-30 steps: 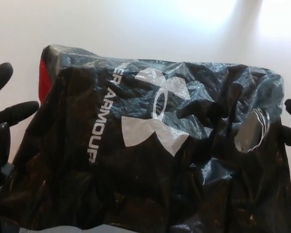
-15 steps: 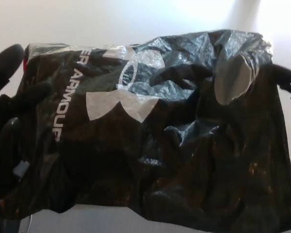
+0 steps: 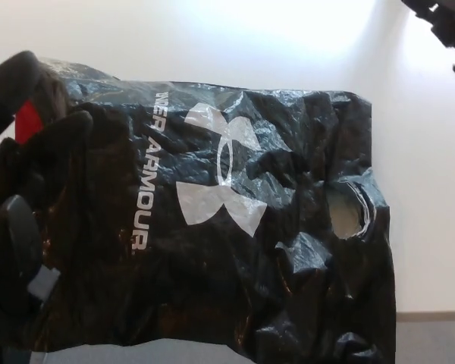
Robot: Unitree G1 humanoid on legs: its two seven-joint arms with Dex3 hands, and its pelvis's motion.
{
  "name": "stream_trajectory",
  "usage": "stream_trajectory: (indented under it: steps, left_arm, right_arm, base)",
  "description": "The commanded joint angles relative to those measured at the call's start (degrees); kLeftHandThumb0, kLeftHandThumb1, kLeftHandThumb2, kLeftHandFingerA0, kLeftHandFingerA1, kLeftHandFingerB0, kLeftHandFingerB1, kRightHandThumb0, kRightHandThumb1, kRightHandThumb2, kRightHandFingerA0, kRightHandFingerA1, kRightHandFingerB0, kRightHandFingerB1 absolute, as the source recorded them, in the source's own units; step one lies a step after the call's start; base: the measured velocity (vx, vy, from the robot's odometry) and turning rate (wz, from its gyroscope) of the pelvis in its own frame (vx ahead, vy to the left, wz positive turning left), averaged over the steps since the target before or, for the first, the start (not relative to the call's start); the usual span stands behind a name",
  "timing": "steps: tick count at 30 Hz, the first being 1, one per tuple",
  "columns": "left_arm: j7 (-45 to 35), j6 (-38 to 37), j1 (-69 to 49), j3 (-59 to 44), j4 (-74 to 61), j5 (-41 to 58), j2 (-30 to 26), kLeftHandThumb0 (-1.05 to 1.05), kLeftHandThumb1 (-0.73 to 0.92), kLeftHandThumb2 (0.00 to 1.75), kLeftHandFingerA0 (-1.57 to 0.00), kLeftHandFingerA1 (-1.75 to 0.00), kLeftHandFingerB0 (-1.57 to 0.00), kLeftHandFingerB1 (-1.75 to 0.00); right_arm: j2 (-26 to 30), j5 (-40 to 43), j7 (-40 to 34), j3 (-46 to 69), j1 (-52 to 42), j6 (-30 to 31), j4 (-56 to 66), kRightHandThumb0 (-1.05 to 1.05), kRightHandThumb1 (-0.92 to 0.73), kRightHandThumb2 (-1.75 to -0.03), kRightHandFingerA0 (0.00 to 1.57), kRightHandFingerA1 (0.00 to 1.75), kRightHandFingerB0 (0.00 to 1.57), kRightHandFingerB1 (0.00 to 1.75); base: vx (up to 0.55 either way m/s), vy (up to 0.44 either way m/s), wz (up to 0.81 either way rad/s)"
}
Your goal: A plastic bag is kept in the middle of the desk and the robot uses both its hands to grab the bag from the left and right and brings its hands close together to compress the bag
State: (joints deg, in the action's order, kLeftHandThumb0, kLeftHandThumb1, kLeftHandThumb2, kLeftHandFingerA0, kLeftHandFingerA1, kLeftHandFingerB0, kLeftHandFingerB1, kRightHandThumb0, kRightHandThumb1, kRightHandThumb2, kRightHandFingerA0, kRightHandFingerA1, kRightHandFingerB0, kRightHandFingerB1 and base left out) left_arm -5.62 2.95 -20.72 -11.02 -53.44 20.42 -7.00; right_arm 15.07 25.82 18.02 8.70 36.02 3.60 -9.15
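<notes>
black bag (image 3: 235, 220) fills most of the view, lying on the white tabletop (image 3: 432, 189). thin crinkled film: likely very light, soft, slippery, folds at any push. left robot hand (image 3: 26, 189) is open over the bag's left edge. right robot hand (image 3: 440, 23) at far right corner, well apart from bag; fingers too cropped to tell. best holds look to be the side edges; the cut-out handle (image 3: 349, 212) sits on the right.
</notes>
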Motion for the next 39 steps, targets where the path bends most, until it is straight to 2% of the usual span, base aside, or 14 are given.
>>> stream_trajectory:
  steps: [1, 10, 11, 16, 18, 20, 27, 28, 29, 32, 33, 35, 36, 39]
  left_arm:
    - [-1.4, -10.5, -8.9, 5.3, -6.6, -3.4, 2.7, -0.77, 0.92, 0.75, -0.27, -0.51, -0.15, -0.32]
    - [-4.8, -18.6, -13.2, -0.1, -5.0, 0.8, 5.5, -0.79, 0.92, 0.74, -0.29, -0.51, -0.17, -0.30]
    - [-6.2, -21.2, -12.0, -2.6, -2.5, 2.7, 5.7, -0.77, 0.92, 0.75, -0.31, -0.47, -0.17, -0.29]
    - [-9.1, -28.2, -13.2, -6.2, 3.5, 5.1, 7.7, -0.77, 0.92, 0.73, -0.24, -0.43, -0.17, -0.28]
    - [-10.1, -31.1, -14.1, -5.9, 5.6, 4.7, 9.0, -0.76, 0.91, 0.72, -0.21, -0.41, -0.16, -0.28]
    - [-13.2, -37.7, -19.8, -4.3, 10.1, 3.8, 11.6, -0.35, 0.56, 1.14, -0.01, -0.51, 0.00, -0.49]
    - [-18.7, -50.2, -27.4, -2.0, 24.0, 3.3, 15.5, -0.35, 0.56, 1.14, -0.03, -0.52, 0.00, -0.49]
    - [-18.5, -54.7, -27.3, -2.9, 29.0, 1.4, 15.8, -0.74, 0.92, 0.74, -0.17, -0.44, -0.14, -0.32]
    - [-20.1, -54.6, -27.7, -2.6, 32.0, 2.2, 15.3, -0.34, 0.58, 1.15, -0.02, -0.51, 0.00, -0.49]
    - [-22.8, -52.9, -27.3, -3.2, 36.4, 4.5, 14.3, -0.34, 0.57, 1.15, -0.01, -0.50, 0.00, -0.48]
    - [-21.1, -51.4, -27.5, -3.4, 37.6, 3.1, 14.8, -0.75, 0.92, 0.72, -0.20, -0.38, -0.14, -0.28]
    - [-21.8, -52.1, -26.6, -3.3, 39.4, 3.9, 14.9, -0.74, 0.92, 0.70, -0.18, -0.39, -0.14, -0.29]
    - [-22.1, -52.1, -26.2, -3.4, 41.1, 4.3, 15.0, -0.35, 0.55, 1.13, -0.01, -0.50, 0.00, -0.48]
    - [-22.4, -54.0, -26.1, -4.2, 46.6, 3.5, 14.7, -0.34, 0.57, 1.14, -0.01, -0.50, 0.00, -0.48]
  right_arm:
    - [7.9, -15.0, -9.7, -4.5, 27.4, 6.4, -42.4, -0.76, -0.67, -0.99, 0.25, 0.52, 0.16, 0.43]
    - [2.8, -9.8, -9.2, 0.6, 7.2, -5.3, -15.6, -0.78, -0.90, -0.68, 0.21, 0.36, 0.19, 0.27]
    - [3.3, -13.1, -8.9, -0.2, -0.7, -8.3, -2.1, -0.90, -0.79, -1.13, 0.03, 0.44, 0.09, 0.36]
    - [2.4, -20.6, -6.2, 2.2, -26.0, -18.6, 31.1, -0.77, -0.72, -1.14, 0.00, 0.21, 0.00, 0.21]
    - [1.4, -20.4, -4.9, 3.7, -31.8, -21.0, 35.6, -0.82, -0.89, -0.68, 0.00, 0.06, 0.00, 0.14]
    - [-2.2, -22.0, -2.1, 8.6, -43.5, -34.5, 38.0, -0.97, -0.76, -1.05, 0.00, 0.06, 0.00, 0.00]
    - [-10.1, -26.1, 0.3, 19.4, -63.5, -59.9, 32.2, -0.88, -0.76, -1.01, 0.00, 0.11, 0.00, 0.07]
    - [-9.3, -26.6, 1.4, 20.0, -67.1, -64.0, 27.0, -0.72, -0.75, -1.08, 0.00, 0.28, 0.03, 0.29]
    - [-6.7, -27.7, 1.7, 18.3, -71.1, -58.6, 26.0, -0.78, -0.80, -1.14, 0.02, 0.35, 0.11, 0.34]
    - [-4.8, -24.2, 2.8, 13.7, -76.2, -50.0, 24.3, -0.86, -0.84, -1.18, 0.02, 0.26, 0.11, 0.28]
    - [-4.0, -23.3, 3.0, 12.6, -77.0, -48.8, 21.9, -0.84, -0.84, -1.18, 0.04, 0.27, 0.05, 0.28]
    - [-3.6, -23.7, 2.4, 12.2, -77.3, -49.5, 20.1, -0.78, -0.92, -0.79, 0.01, 0.21, 0.02, 0.24]
    - [-3.9, -24.5, 1.4, 11.8, -77.6, -50.5, 18.3, -0.84, -0.87, -1.21, 0.00, 0.20, 0.00, 0.22]
    - [-6.5, -26.9, -2.8, 10.6, -77.8, -53.4, 13.7, -0.86, -0.87, -1.20, 0.00, 0.19, 0.00, 0.21]
  base:
    - [0.00, 0.000, 0.00]
    - [0.00, 0.000, 0.00]
    - [0.00, 0.000, 0.00]
    - [0.00, 0.000, 0.00]
    - [0.00, 0.000, 0.00]
    - [0.00, 0.000, 0.00]
    - [0.00, 0.000, 0.00]
    - [0.00, 0.000, 0.00]
    - [0.00, 0.000, 0.00]
    - [0.00, 0.000, 0.00]
    - [0.00, 0.000, 0.00]
    - [0.00, 0.000, 0.00]
    - [0.00, 0.000, 0.00]
    - [0.00, 0.000, 0.00]
